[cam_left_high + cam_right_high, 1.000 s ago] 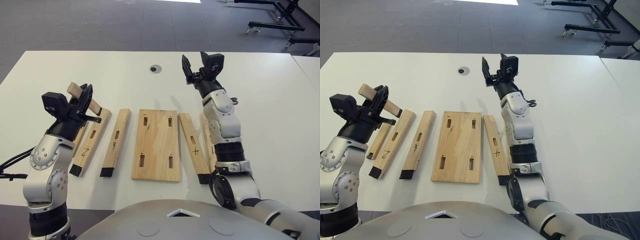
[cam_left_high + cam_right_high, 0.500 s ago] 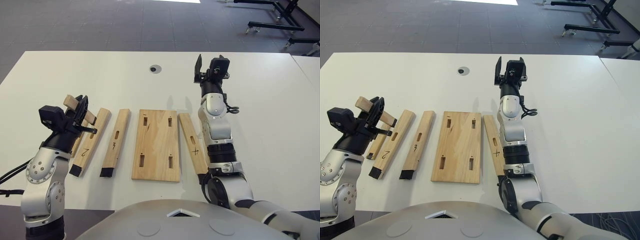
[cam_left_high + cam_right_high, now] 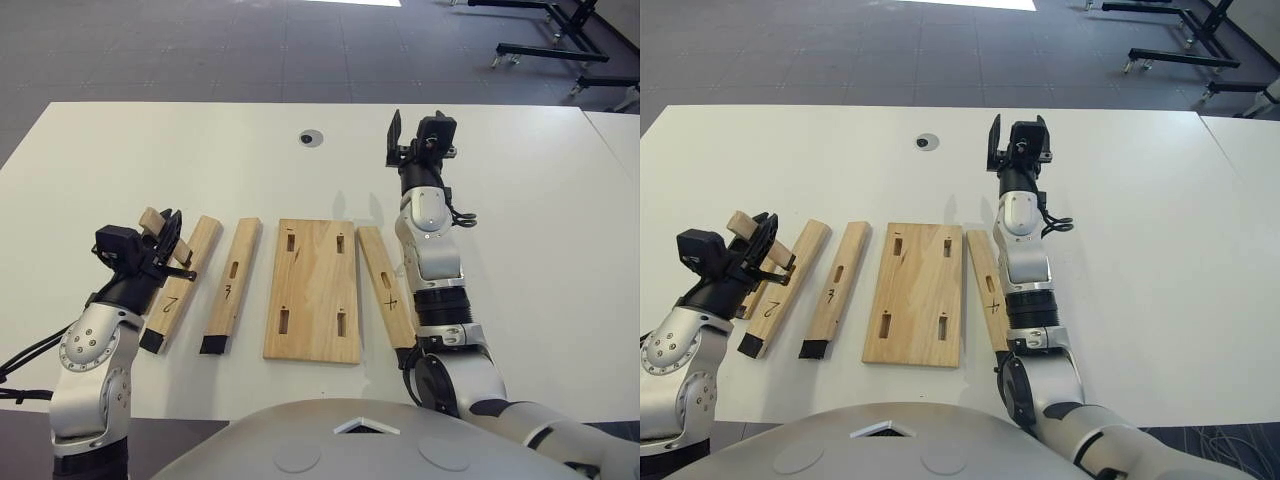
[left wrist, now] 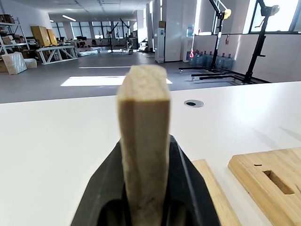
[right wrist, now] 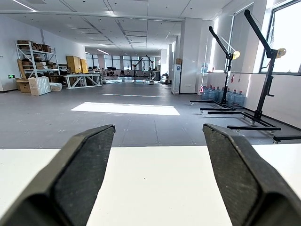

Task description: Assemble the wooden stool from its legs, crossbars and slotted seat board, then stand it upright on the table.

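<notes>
The left gripper (image 3: pixel 166 243) is clamped on a short wooden crossbar (image 4: pixel 143 136), fingers (image 4: pixel 106 188) pressed to both of its sides. The bar's long axis runs crosswise in the grip, nearly upright, ends pointing up and down. It hangs low over the table (image 3: pixel 200 150), just beside the far end of the leg marked 2 (image 3: pixel 183 283). The right gripper (image 5: pixel 159 129) is raised over the far half of the table with its fingers spread wide and nothing between them. The slotted seat board (image 3: pixel 312 290) lies flat at the table's middle, long axis running near to far and four slots facing up. To its left lie the leg marked 2 and the leg marked 3 (image 3: pixel 231 287). To its right lies the leg marked with a cross (image 3: pixel 386 295). All three run lengthwise, dark tips toward the robot. Since a second ago the left arm has come down, bringing the crossbar from well above the legs to near the tabletop. The right arm has swung from a lean to straight over the right-hand leg, and has kept there for the last half second.
</notes>
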Tool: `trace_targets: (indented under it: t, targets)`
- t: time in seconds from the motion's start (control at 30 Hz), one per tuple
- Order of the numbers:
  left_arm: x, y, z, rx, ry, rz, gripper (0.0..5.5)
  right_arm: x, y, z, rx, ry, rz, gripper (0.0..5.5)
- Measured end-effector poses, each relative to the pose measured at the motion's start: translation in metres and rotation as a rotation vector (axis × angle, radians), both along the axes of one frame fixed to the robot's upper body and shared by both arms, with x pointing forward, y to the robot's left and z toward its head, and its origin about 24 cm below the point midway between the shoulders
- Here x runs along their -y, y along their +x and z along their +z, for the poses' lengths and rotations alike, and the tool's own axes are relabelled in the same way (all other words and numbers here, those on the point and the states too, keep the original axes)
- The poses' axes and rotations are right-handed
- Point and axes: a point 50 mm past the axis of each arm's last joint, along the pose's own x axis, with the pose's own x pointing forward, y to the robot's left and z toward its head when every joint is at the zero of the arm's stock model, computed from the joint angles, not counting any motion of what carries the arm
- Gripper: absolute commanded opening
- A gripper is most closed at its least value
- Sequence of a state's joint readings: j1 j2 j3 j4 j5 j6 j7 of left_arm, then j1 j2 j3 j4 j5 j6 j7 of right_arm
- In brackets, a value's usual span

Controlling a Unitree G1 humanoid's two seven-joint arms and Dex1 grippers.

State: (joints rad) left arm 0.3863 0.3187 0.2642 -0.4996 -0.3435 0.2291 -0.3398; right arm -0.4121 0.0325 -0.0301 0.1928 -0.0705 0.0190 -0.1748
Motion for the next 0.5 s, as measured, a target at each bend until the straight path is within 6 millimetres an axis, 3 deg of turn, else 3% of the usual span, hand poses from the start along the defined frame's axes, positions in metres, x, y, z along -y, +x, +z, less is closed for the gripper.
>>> trace_targets:
  t: [0.5]
  targets:
    - [-0.006, -0.001, -0.015, -0.037, -0.002, 0.039, 0.39, -0.001, 0.000, 0.000, -0.001, -0.001, 0.009, 3.45]
